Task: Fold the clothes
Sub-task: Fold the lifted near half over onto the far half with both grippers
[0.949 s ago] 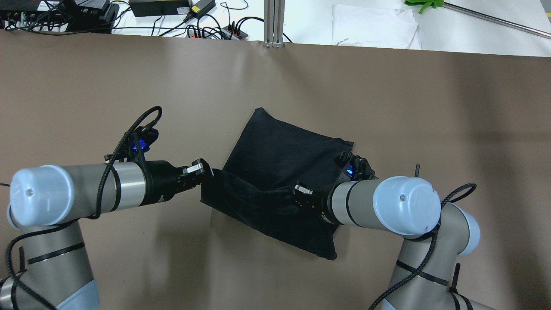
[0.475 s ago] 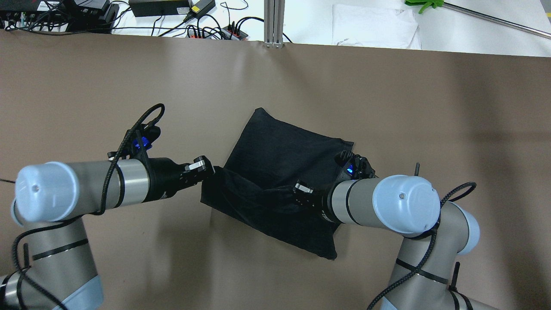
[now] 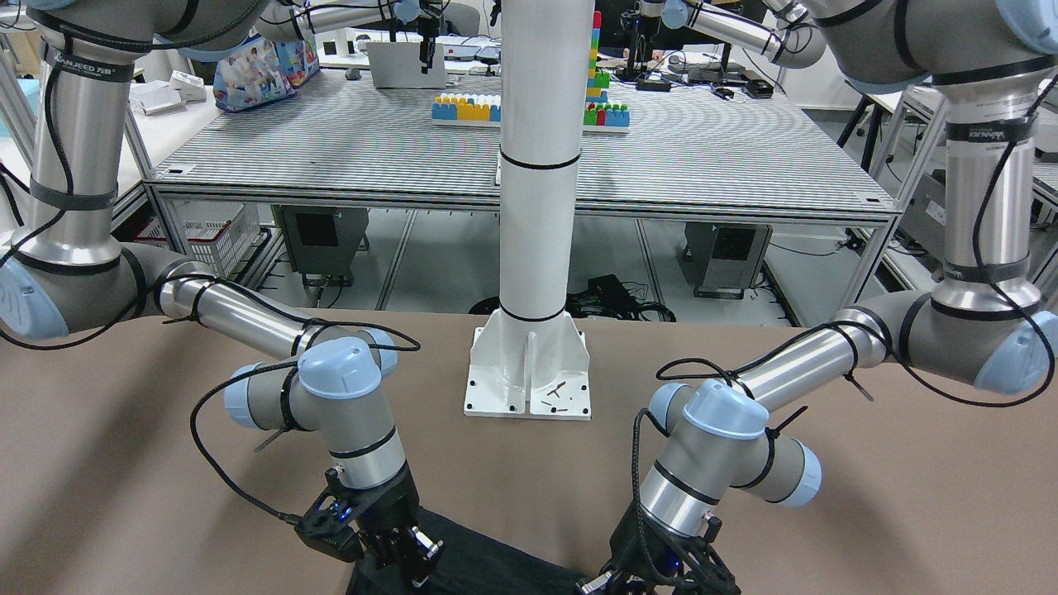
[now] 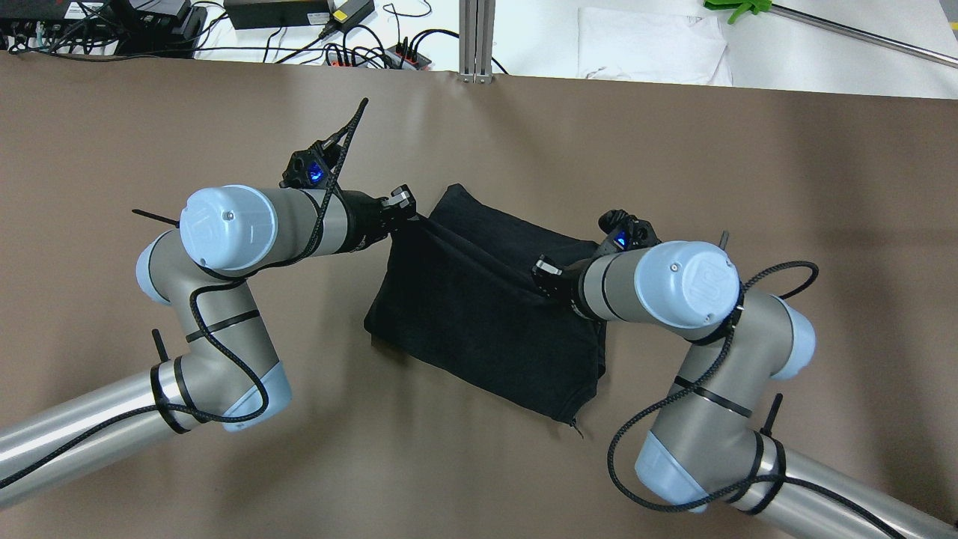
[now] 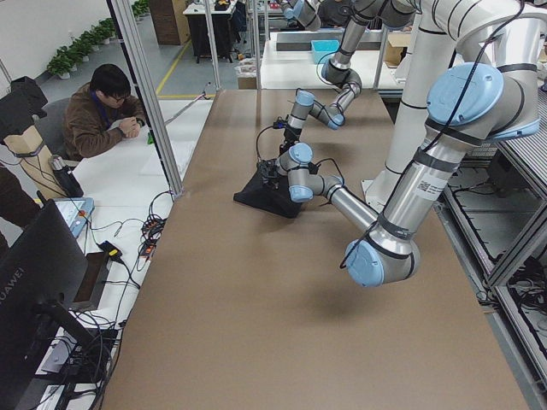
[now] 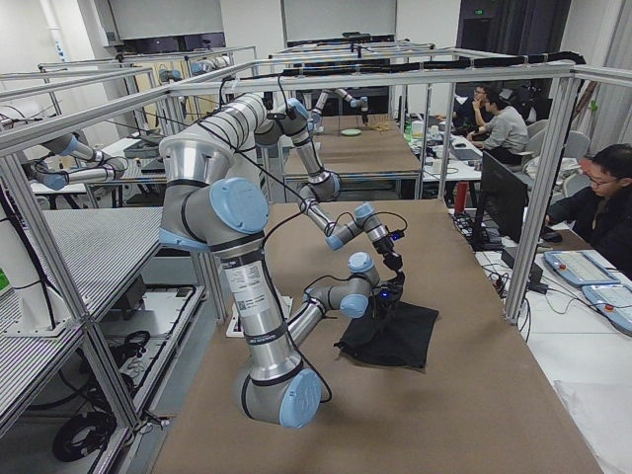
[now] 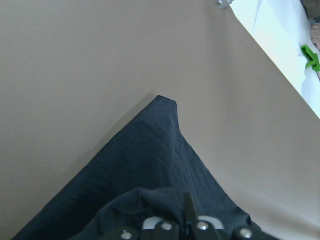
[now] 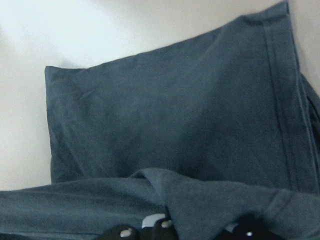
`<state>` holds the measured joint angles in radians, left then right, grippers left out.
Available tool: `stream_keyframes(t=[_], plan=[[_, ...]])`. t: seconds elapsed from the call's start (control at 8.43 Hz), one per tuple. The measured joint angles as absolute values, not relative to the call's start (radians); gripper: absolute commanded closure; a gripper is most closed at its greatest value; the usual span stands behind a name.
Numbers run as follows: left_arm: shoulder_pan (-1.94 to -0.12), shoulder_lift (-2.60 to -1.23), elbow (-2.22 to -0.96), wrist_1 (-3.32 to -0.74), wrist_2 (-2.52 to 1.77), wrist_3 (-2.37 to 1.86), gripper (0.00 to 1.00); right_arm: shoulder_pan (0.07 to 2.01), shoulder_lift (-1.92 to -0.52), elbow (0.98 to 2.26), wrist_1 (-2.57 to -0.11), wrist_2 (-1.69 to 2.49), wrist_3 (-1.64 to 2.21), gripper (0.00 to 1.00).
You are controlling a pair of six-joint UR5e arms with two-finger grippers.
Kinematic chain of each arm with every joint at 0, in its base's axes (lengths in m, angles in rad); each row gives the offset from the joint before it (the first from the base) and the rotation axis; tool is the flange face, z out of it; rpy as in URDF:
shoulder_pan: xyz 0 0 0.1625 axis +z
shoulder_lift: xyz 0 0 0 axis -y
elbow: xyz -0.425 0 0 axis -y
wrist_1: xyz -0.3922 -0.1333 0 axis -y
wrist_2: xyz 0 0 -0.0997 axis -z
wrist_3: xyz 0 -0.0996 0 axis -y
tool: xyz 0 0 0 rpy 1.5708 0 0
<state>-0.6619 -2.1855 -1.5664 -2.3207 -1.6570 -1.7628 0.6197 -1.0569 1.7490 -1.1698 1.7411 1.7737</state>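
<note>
The black garment (image 4: 479, 322) lies on the brown table's middle, partly doubled over. My left gripper (image 4: 406, 212) is shut on one end of its lifted edge, near the far corner (image 4: 453, 192). My right gripper (image 4: 542, 273) is shut on the other end of that edge. The held edge stretches between them above the lower layer. The left wrist view shows the cloth (image 7: 150, 160) running to a corner past the shut fingers. The right wrist view shows a hemmed layer (image 8: 175, 110) below the pinched fold. The front view shows only the garment's near strip (image 3: 488, 566).
The white pillar base (image 3: 529, 376) stands on the robot's side of the table. Power strips and cables (image 4: 374, 52) and a white sheet (image 4: 651, 45) lie beyond the far edge. An operator (image 5: 107, 111) sits past that edge. Bare brown table (image 4: 786, 187) surrounds the garment.
Both grippers have moved away from the robot toward the far edge, carrying the held garment edge over the lower layer. Both arms have stretched forward and the fold has grown.
</note>
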Motion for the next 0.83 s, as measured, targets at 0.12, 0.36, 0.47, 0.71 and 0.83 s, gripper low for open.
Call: stream_keyframes(t=[0.12,0.36,0.47,0.71,0.83], plan=[[-0.663,-2.19,-1.555,-2.321,-1.656,-1.763,1.0,0.633,-1.01,1.691,-1.169,1.741,1.773,1.0],[-0.664,-2.22,-1.518,-2.322,-1.653,-1.763,1.0,0.652,-0.966,1.616,-1.168,1.741,1.761,1.0],[-0.664,-2.242,-1.493,-2.322,-1.651,-1.764,1.0,0.66,-0.962,1.6,-1.167,1.741,1.749,1.0],[-0.673,-2.268,-1.451,-2.322,-1.65,-1.77,1.0,0.669,-0.963,1.573,-1.167,1.742,1.736,1.0],[-0.684,-2.272,-1.435,-2.322,-1.651,-1.771,1.0,0.67,-0.965,1.563,-1.166,1.741,1.735,1.0]])
